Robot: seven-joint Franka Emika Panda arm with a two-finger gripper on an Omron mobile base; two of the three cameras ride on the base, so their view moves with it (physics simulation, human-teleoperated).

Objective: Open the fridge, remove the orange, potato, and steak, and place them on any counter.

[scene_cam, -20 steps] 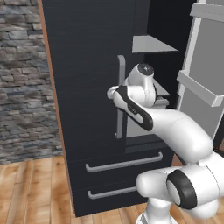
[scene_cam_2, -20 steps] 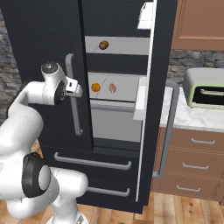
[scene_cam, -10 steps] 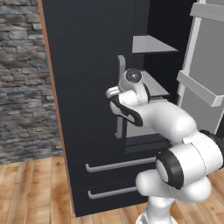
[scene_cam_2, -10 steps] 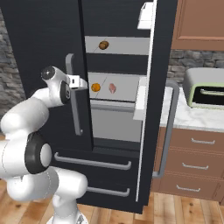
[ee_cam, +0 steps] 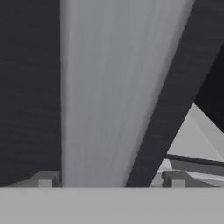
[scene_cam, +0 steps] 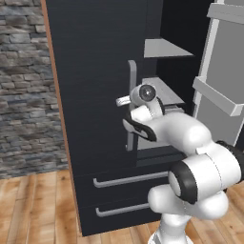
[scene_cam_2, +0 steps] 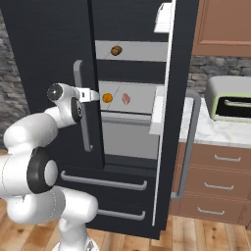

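The tall black French-door fridge (scene_cam_2: pixel 54 44) shelves a brown oval potato (scene_cam_2: pixel 116 50), bright orange ball (scene_cam_2: pixel 107 98) and pinkish-red steak (scene_cam_2: pixel 126 99); the tool (ee_cam: pixel 107 177) straddles its grey handle (ee_cam: pixel 105 87), wide.

Fridge (scene_cam_2: pixel 54 39) top beyond frame edge

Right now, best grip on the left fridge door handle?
Grip the left door handle mid-bar, coming straight at the door front with one finger on each side. It is a long vertical bar standing off the fridge; the hand view shows it already between the gripper fingertips.
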